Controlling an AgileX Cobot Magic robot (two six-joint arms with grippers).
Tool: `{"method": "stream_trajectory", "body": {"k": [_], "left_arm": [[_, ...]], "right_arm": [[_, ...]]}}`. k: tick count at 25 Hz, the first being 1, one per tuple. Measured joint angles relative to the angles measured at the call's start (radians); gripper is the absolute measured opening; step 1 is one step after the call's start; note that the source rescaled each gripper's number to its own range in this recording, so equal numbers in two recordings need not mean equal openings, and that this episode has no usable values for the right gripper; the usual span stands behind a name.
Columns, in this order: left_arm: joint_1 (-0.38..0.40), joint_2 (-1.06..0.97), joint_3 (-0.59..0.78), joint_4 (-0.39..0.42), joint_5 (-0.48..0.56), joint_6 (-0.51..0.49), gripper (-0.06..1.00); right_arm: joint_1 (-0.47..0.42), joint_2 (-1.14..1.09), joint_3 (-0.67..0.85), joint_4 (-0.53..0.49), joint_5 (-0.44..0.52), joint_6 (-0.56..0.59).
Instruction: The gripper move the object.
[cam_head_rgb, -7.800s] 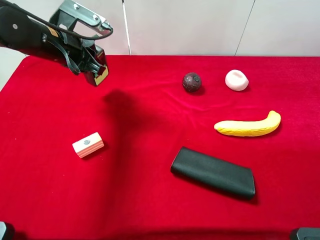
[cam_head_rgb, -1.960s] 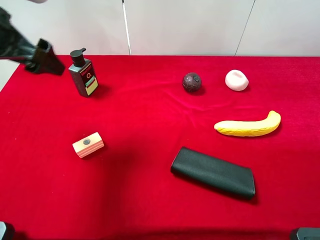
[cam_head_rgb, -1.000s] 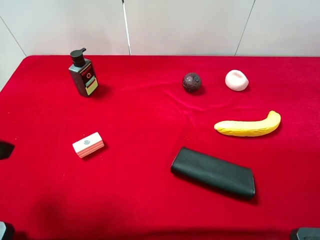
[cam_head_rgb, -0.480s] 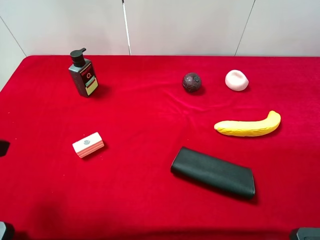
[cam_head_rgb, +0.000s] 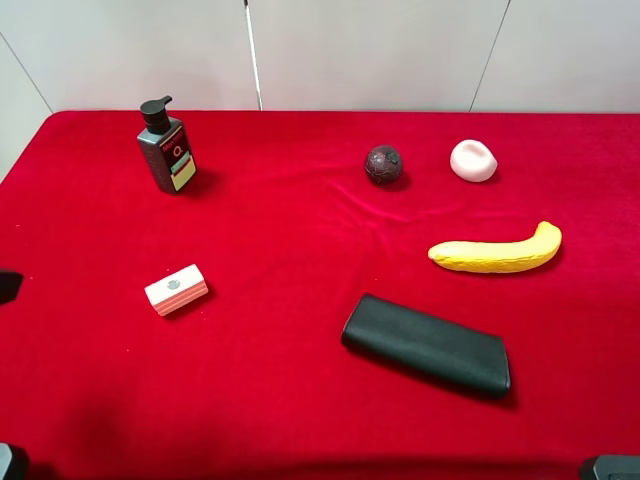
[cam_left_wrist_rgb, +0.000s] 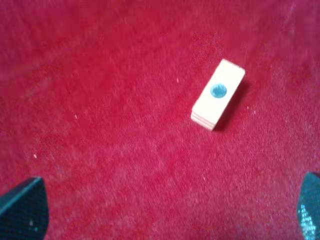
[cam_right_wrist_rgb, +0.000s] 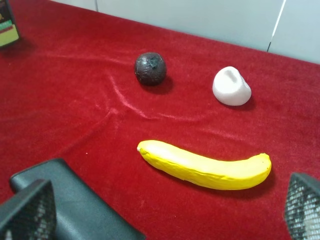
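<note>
Red cloth covers your counter (cam_head_rgb: 300, 400), and the bottle (cam_head_rgb: 165, 148) stands upright on it in the upper left of the high view, free of any grip. It is dark grey with a black pump head whose spout points right, and its front label runs red at the top, then white, then yellow-green. In the right wrist view you see only a corner of that label (cam_right_wrist_rgb: 7, 27) at the upper left edge.

Your left gripper (cam_left_wrist_rgb: 165, 210) shows in its wrist view as two dark fingertips (cam_left_wrist_rgb: 22, 207) at the lower corners, set wide apart with nothing between them; in the high view only a dark sliver of it (cam_head_rgb: 8, 286) sits at the left edge. The block (cam_left_wrist_rgb: 218, 101), pale with a blue dot, lies flat, centre right of the left wrist view, and left of centre in the high view (cam_head_rgb: 176, 289).

Your right gripper (cam_right_wrist_rgb: 165, 212) is also wide and empty, its fingertips (cam_right_wrist_rgb: 27, 210) at the lower corners. Ahead of it lie the banana (cam_right_wrist_rgb: 205, 165), the dark ball (cam_right_wrist_rgb: 150, 68), the white lump (cam_right_wrist_rgb: 231, 86) and one end of the black case (cam_right_wrist_rgb: 75, 205). In the high view the case (cam_head_rgb: 427, 344) sits lower right, the banana (cam_head_rgb: 497, 251) above it, the ball (cam_head_rgb: 383, 165) and lump (cam_head_rgb: 473, 160) higher.
</note>
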Motion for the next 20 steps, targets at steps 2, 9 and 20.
{"method": "stream_trajectory", "body": {"k": [2, 9, 20], "left_arm": [[0.018, -0.066, 0.005, -0.001, -0.010, 0.007, 1.00], [0.156, -0.351, 0.015, -0.017, -0.028, 0.059, 1.00], [0.333, -0.470, 0.015, -0.129, -0.002, 0.234, 1.00]], "right_arm": [[0.000, 0.000, 0.000, 0.000, 0.000, 0.000], [0.000, 0.000, 0.000, 0.000, 0.000, 0.000], [0.000, 0.000, 0.000, 0.000, -0.001, 0.000]]}}
